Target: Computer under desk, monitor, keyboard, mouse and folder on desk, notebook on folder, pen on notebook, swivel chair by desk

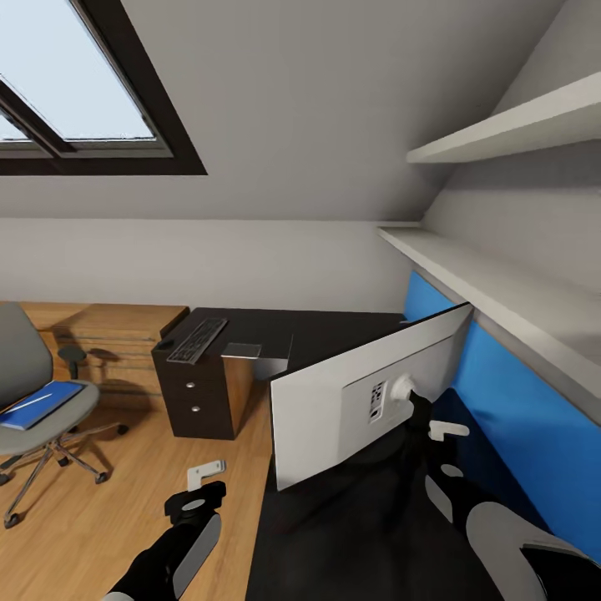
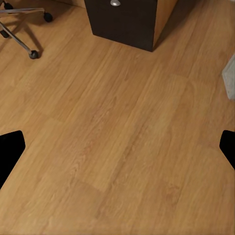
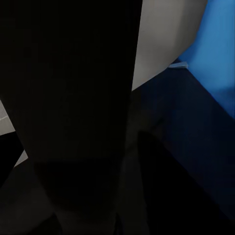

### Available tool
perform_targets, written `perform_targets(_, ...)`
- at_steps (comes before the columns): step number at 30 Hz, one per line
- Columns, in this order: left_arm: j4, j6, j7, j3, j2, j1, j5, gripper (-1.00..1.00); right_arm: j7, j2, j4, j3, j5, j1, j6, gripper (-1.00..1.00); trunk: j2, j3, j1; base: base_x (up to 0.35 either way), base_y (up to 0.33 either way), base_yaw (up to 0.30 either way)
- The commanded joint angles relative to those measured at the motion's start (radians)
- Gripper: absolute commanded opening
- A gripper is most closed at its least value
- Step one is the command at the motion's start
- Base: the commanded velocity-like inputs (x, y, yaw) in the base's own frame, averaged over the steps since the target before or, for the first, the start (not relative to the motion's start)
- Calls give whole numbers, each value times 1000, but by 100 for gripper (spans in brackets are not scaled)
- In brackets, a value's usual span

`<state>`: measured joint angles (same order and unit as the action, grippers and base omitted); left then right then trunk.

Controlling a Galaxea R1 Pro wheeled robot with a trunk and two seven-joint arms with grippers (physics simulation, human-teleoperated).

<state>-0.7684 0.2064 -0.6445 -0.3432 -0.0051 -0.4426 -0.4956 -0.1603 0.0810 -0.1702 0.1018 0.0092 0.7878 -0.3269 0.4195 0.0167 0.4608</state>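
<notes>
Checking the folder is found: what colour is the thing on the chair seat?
Bright blue folder on the chair; head view.

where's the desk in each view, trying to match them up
Head view: the desk, its glossy black top running from centre to lower right, under the blue wall panel.
Left wrist view: its black drawer front with a silver drawer knob, standing on the wood floor.
Right wrist view: its dark top meeting the blue wall panel.
Shared landmark: the blue wall panel, head and right wrist.
</notes>
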Motion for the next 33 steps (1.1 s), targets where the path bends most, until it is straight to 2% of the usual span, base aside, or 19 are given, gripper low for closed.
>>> perform_targets(1, -2, 4, -7, -3, 1, -1, -4, 100, -1, 0, 3, -4, -14, 1, -7, -100, 1, 2, 1, 4, -7, 0)
perform_targets(7, -2, 2, -7, -3, 2, -1, -5, 100, 0, 1, 3, -4, -12, 1, -7, -100, 1, 2, 1, 89, -2, 0)
perform_targets(10, -2, 2, -7, -3, 2, -1, -5, 100, 1, 2, 4, -4, 8, 1, -7, -100, 1, 2, 1, 52, 0, 0)
perform_targets(12, -2, 1, -7, -4, 1, -1, -4, 100, 0, 2, 4, -3, 41, 1, -6, -100, 1, 2, 1, 16, 0, 0)
perform_targets(16, -2, 1, -7, -5, 1, -1, -3, 100, -1, 2, 4, -2, 54, 1, -6, -100, 1, 2, 1, 6, 0, 0)
perform_targets(33, -3, 1, -7, -5, 0, -1, -3, 100, 0, 9, 2, -1, 55, 1, -7, -100, 1, 2, 1, 0, 0, 0)
